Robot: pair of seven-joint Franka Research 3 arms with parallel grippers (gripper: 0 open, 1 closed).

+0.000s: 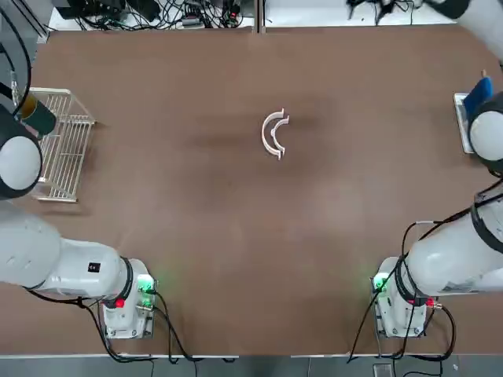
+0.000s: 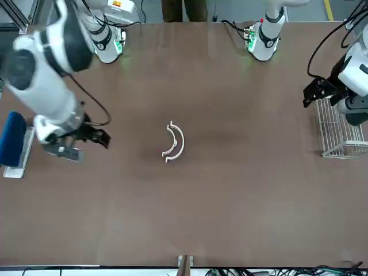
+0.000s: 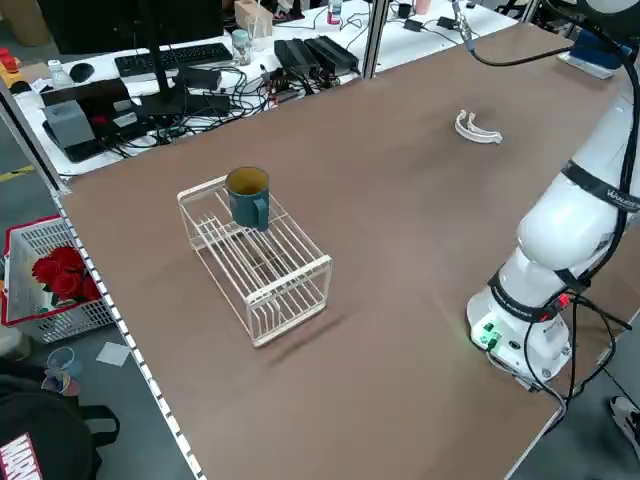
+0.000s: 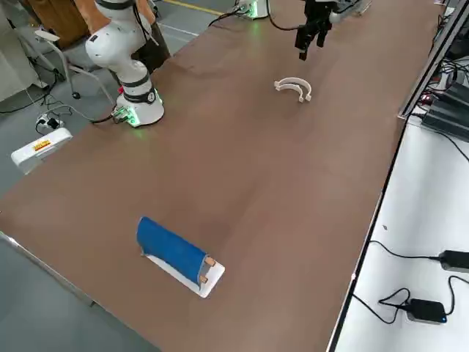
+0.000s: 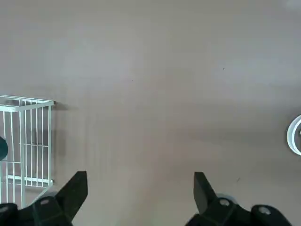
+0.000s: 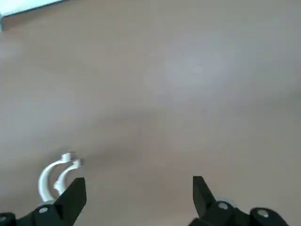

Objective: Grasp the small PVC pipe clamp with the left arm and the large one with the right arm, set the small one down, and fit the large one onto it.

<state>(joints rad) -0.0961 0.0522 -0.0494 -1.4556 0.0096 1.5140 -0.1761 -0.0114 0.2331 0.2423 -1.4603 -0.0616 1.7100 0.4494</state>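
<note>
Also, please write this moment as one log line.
left gripper: open, empty | right gripper: open, empty | both clamps: on table, ungrasped

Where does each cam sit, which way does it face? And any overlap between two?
Top: overhead, looks down on the table; both arms' bases show.
Front: across the table, faces the robot; both arms.
Left side: raised, looks down diagonally over rack and table; one arm.
Right side: same from the other side, over the blue roll; parts of both arms.
Left wrist: faces its own open claw and the table.
Right wrist: likewise, open claw.
Top and front share both clips.
</note>
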